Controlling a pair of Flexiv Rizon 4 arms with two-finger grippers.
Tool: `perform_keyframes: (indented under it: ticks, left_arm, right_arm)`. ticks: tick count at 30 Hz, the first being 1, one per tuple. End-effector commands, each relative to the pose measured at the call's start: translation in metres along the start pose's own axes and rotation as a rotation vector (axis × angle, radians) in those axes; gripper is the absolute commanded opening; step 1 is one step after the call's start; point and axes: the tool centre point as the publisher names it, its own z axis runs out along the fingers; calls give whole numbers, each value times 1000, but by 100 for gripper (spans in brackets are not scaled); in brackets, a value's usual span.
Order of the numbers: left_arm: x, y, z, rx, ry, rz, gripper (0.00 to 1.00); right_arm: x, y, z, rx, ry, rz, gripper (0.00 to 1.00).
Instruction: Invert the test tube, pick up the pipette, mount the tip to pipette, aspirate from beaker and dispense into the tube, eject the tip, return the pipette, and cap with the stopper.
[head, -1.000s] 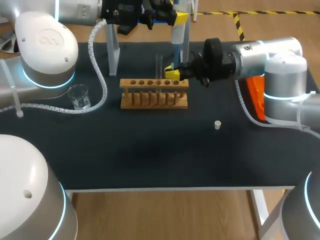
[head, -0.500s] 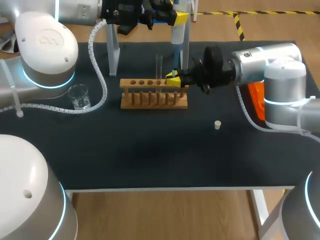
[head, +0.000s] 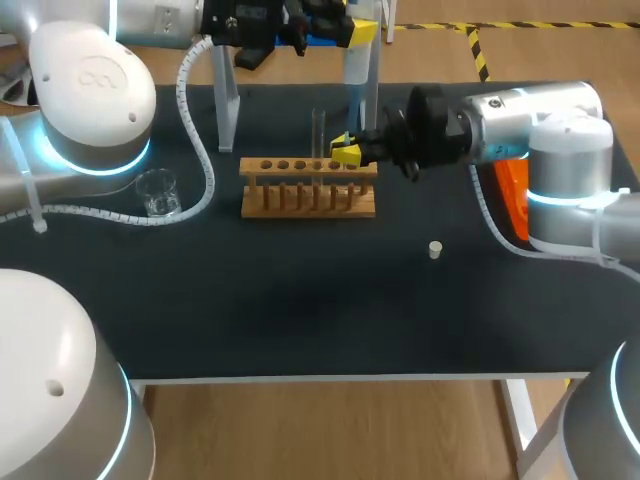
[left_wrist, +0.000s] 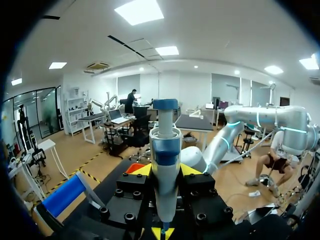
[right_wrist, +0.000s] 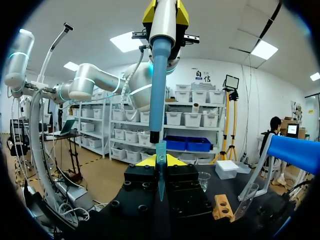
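Observation:
My left gripper (head: 330, 25) is shut on the blue and white pipette (head: 356, 68) high over the table's back edge; in the left wrist view the pipette (left_wrist: 165, 170) stands between the yellow fingertips (left_wrist: 143, 170). My right gripper (head: 345, 152) hovers at the right end of the wooden rack (head: 308, 186) and is shut on a teal pipette tip (right_wrist: 161, 150). That tip points down, a short gap below the pipette's blue shaft (right_wrist: 159, 85). A clear test tube (head: 318, 135) stands upright in the rack. The glass beaker (head: 158, 193) sits at the left, the white stopper (head: 435, 249) at the right.
An orange box (head: 512, 185) lies under my right arm at the table's right side. A clear stand (head: 228, 105) rises at the back left of the rack. The left arm's white cable (head: 195, 150) drapes down beside the beaker.
My right gripper dipped slightly toward the rack, then came back up a little, still holding the tip. The left arm and the pipette have not moved.

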Motion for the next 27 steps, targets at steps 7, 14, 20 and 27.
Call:
perform_keyframes:
  ticks: [7, 14, 20, 27]
  left_arm:
    - [0, 4, -1, -5, 2, 0, 0]
    - [0, 4, -1, -5, 2, 0, 0]
    - [0, 4, -1, -5, 2, 0, 0]
    - [0, 4, -1, -5, 2, 0, 0]
  right_arm:
    - [1, -2, -4, 9, -3, 12, 0]
    - [1, -12, -5, 19, -8, 33, 0]
    - [0, -10, -5, 20, -6, 32, 0]
    - [1, -2, -2, 17, 5, 17, 0]
